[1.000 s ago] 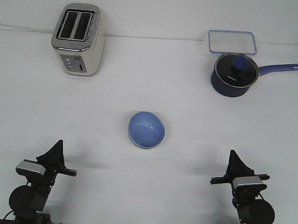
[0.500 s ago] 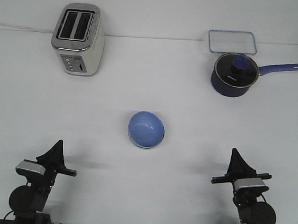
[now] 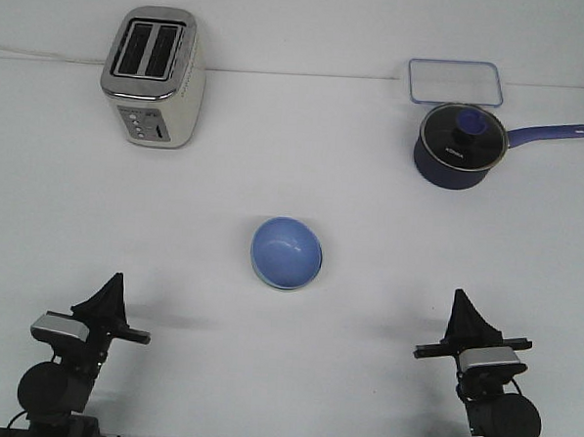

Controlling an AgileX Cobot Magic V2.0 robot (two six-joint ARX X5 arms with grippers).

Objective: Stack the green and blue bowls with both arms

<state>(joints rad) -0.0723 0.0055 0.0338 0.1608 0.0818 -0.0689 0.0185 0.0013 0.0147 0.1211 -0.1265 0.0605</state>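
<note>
While both arms sit low at the near edge of the table (image 3: 295,160), you have the blue bowl (image 3: 286,252) ahead of and between them, nested in the green bowl (image 3: 258,274), of which only a thin pale rim shows at its near-left side. Your left gripper (image 3: 107,297) and right gripper (image 3: 461,311) each taper to a single dark point, so their fingers look pressed together, with nothing held. Far ahead of the left gripper stands a toaster (image 3: 153,74), near the back edge. Far ahead of the right gripper sit a navy saucepan (image 3: 457,146) with a glass lid, its handle pointing right toward the table's side, and just behind it a clear rectangular container (image 3: 455,82). Bare white tabletop lies between each gripper and the stacked bowls, and between the bowls and those far objects.
</note>
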